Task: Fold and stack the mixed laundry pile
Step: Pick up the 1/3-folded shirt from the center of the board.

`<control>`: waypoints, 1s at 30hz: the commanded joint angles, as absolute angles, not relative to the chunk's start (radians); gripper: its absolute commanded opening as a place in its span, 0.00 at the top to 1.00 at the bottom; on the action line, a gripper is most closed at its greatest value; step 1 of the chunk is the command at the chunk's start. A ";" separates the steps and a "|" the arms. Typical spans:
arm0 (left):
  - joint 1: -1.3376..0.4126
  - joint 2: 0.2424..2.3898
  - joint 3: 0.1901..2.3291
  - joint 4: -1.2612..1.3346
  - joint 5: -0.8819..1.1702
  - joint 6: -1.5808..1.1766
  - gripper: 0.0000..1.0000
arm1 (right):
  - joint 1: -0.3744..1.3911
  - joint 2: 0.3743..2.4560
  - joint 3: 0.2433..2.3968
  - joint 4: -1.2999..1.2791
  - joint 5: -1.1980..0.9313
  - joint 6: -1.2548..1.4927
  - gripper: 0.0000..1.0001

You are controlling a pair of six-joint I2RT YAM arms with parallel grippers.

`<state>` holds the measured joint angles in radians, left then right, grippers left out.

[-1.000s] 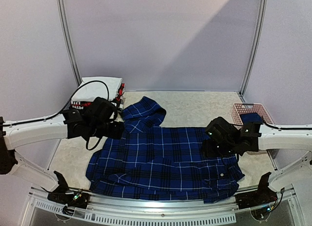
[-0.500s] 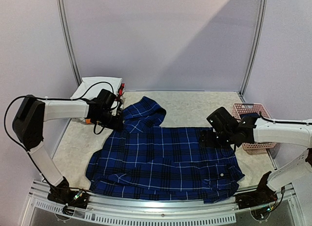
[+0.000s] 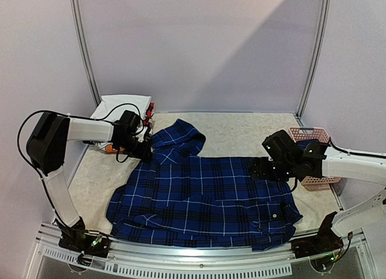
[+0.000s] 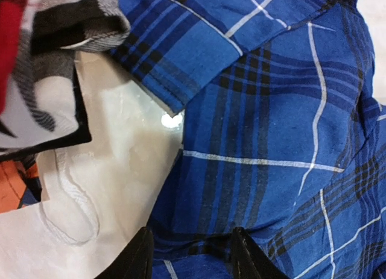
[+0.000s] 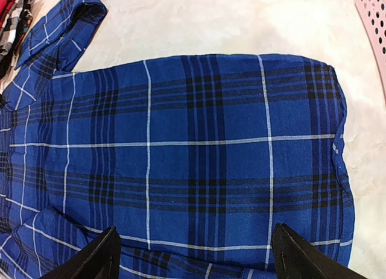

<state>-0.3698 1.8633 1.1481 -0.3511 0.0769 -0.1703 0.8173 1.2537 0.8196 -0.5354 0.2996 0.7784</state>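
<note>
A dark-blue plaid shirt (image 3: 205, 194) with thin white lines lies spread flat across the table (image 3: 247, 129), its collar end pointing to the back left. My left gripper (image 3: 146, 152) is down at the shirt's back-left edge. In the left wrist view its gripper (image 4: 193, 261) stands half open, the fingers (image 4: 142, 258) on either side of a wrinkled bit of plaid (image 4: 253, 110) at the hem. My right gripper (image 3: 258, 170) hovers over the shirt's right side. The right wrist view shows that gripper (image 5: 196, 255) wide open above flat plaid (image 5: 199, 146), holding nothing.
A stack of folded garments (image 3: 123, 105), white with black and red, sits in the back-left corner, right beside my left gripper (image 4: 36, 80). A white cord (image 4: 66, 194) lies on the table there. The pink lattice basket (image 3: 310, 133) stands at the right edge behind my right arm.
My left arm has come down to the shirt's back-left edge, and its jaws have narrowed. My right gripper has opened wider and shifted slightly back.
</note>
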 commanded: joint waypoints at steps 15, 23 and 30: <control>-0.350 1.980 1.242 -0.358 0.099 -0.151 0.84 | 0.683 1.263 0.829 -0.509 0.255 0.718 0.15; -0.350 1.978 1.235 -0.352 0.102 -0.149 1.00 | 0.560 1.454 0.972 -0.526 0.278 0.703 0.19; -0.349 1.965 1.218 -0.333 0.096 -0.149 1.00 | 0.486 1.700 1.158 -0.598 0.327 0.670 0.23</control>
<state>-0.3614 1.9705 1.2278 -0.3470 0.0978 -0.1570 0.5220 1.5993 1.0782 -0.5392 0.2813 0.6998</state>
